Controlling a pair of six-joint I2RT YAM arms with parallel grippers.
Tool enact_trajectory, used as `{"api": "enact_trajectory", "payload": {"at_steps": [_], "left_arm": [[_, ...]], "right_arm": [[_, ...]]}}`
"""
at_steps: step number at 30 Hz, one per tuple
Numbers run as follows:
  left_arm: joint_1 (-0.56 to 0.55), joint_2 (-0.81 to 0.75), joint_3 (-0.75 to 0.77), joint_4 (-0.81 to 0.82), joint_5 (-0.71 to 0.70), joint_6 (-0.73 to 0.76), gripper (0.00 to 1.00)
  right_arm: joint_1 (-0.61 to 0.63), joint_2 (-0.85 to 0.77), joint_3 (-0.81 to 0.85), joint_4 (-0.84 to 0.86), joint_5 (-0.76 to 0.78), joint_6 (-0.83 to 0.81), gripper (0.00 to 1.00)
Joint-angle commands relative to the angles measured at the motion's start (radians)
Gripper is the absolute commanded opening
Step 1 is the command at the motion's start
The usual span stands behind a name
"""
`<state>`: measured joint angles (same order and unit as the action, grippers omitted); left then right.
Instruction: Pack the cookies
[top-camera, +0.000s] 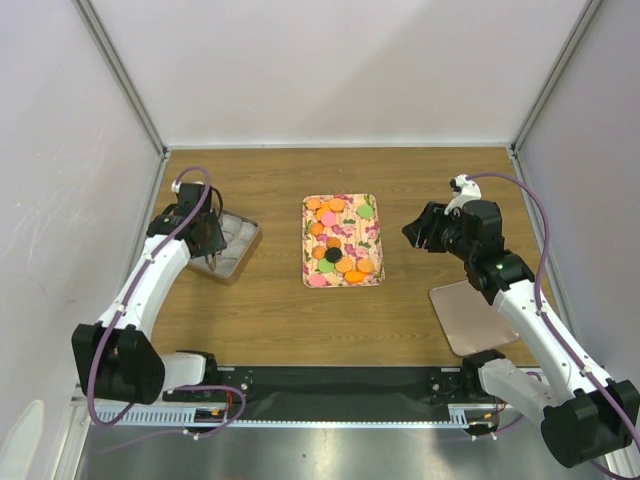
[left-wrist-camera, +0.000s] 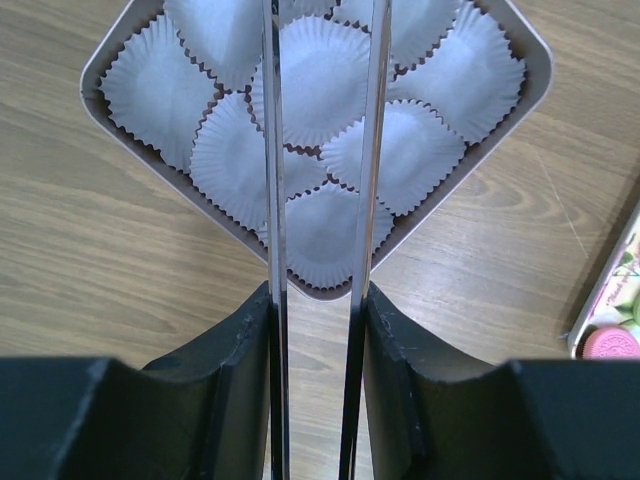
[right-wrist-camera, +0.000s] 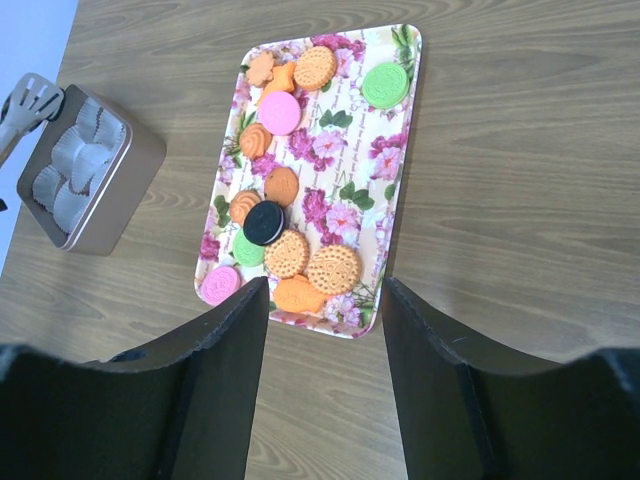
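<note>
Right end effector (right-wrist-camera: 325, 300) gapes empty near the cookies (right-wrist-camera: 290, 220); left end effector's (left-wrist-camera: 320, 160) tongs stand parted, tips cropped.

My view: a lab test cell, plain white walls (top-camera: 330, 70) boxing a wooden table (top-camera: 280, 320).

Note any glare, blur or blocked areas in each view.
Top external: even light, sharp, cookies small. Left wrist: tongs gleam with reflections, crossing the paper cups; dark soft-edged left hand fills the bottom. Right wrist: sharp tray, right hand blocking below.
</note>
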<state>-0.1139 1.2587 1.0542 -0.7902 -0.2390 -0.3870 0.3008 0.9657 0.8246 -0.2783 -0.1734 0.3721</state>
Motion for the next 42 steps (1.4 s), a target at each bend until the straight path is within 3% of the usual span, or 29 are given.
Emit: {"api": "enact_trajectory", "payload": {"at_steps": [1,27,42], "left_arm": [[0.025,0.013,-0.006,0.051,0.029,0.039,0.38],[0.071,0.116,-0.030,0.128,0.040,0.066,0.41],[0.072,0.093,-0.020,0.112,0.032,0.074,0.51]], "right_arm": [[-0.003,-0.005,0.018,0.030,-0.014,-0.009,0.54],[0.003,0.002,0.010,0.039,-0.020,-0.009,0.54],[0.004,0.005,0.011,0.041,-0.026,-0.006,0.55]]}}
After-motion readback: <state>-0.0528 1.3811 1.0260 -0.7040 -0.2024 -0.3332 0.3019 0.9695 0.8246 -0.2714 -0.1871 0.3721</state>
